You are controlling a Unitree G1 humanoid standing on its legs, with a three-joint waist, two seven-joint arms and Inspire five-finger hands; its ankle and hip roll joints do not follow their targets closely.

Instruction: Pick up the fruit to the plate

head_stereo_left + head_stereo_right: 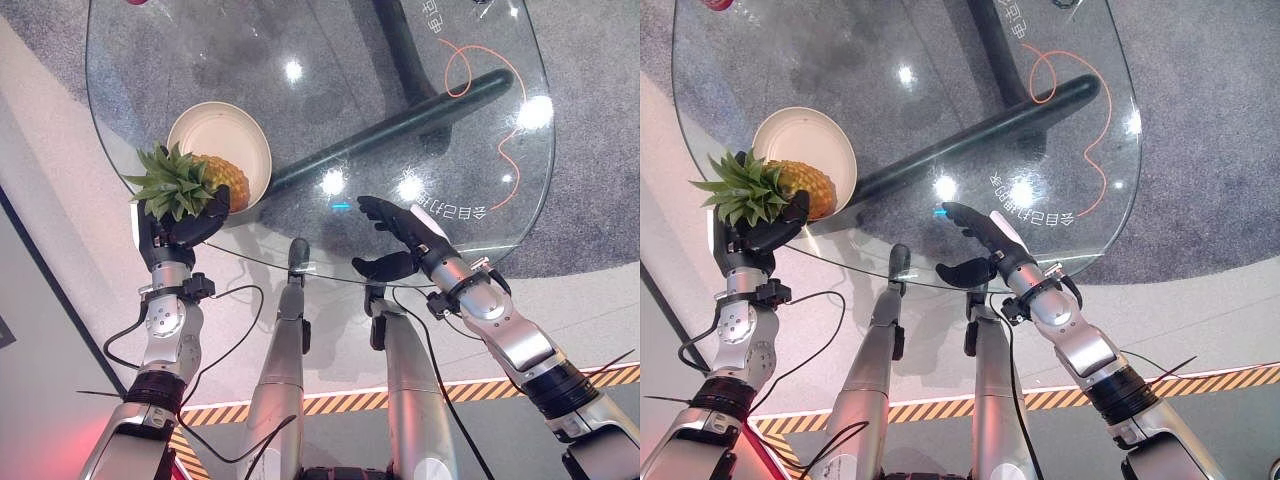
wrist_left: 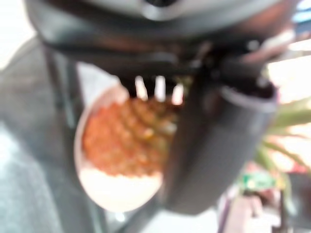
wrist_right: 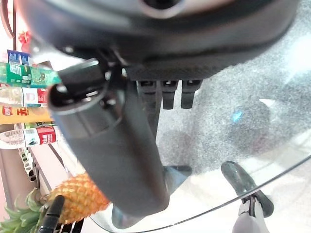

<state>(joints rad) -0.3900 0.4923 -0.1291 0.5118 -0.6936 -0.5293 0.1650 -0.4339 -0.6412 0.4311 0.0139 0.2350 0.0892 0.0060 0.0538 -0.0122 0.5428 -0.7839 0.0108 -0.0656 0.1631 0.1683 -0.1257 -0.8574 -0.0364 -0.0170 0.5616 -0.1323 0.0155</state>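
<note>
My left hand [image 1: 178,230] is shut on a pineapple [image 1: 226,180], gripping it where the orange body meets the green crown [image 1: 172,186]. The fruit's body reaches over the near rim of a white plate [image 1: 222,130] at the left of the glass table; I cannot tell whether it touches the plate. The left wrist view has the pineapple [image 2: 121,141] over the plate [image 2: 116,194], past the thumb [image 2: 214,145]. My right hand [image 1: 405,236] hovers open at the table's front edge, holding nothing. Its wrist view looks past the thumb [image 3: 112,145] to the pineapple [image 3: 80,196].
The round glass table [image 1: 420,120] has a dark leg [image 1: 400,120] under it, and its front edge runs just before both hands. A red object [image 1: 140,2] sits at the far left rim. Shelves with bottles [image 3: 24,97] stand off to one side.
</note>
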